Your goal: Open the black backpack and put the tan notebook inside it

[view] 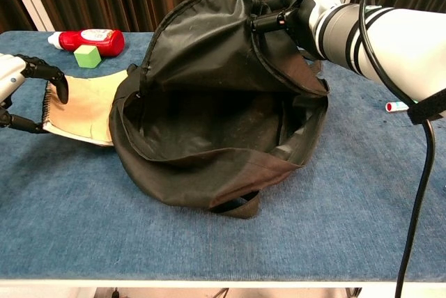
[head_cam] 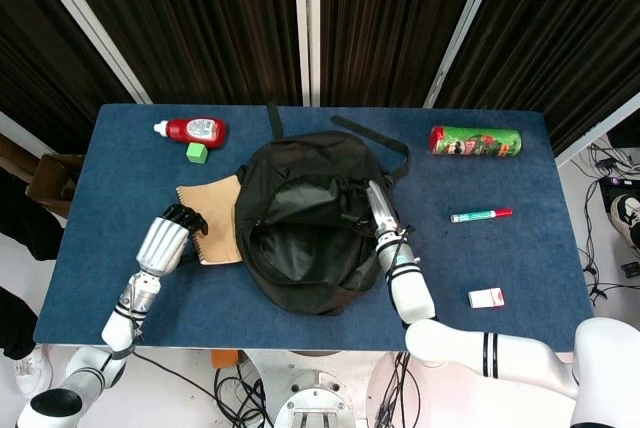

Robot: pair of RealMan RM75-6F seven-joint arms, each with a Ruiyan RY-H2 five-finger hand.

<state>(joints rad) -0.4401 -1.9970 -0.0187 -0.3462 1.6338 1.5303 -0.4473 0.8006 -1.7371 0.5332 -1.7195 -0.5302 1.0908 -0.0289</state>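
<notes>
The black backpack (head_cam: pixel 300 228) (view: pixel 216 110) lies in the middle of the table with its mouth wide open. My right hand (head_cam: pixel 377 210) (view: pixel 296 14) grips the upper flap at the zipper edge and holds it raised. The tan notebook (head_cam: pixel 213 218) (view: pixel 83 111) sits just left of the bag, its left edge lifted off the table. My left hand (head_cam: pixel 168 239) (view: pixel 24 88) holds that spiral-bound edge between thumb and fingers.
A red ketchup bottle (head_cam: pixel 193 130) (view: pixel 89 38) and a green cube (head_cam: pixel 196 152) (view: pixel 88 56) lie at the back left. A green chip can (head_cam: pixel 475 140), a marker (head_cam: pixel 481 214) and a small red and white box (head_cam: pixel 486 298) are on the blue table (head_cam: pixel 520 258) to the right.
</notes>
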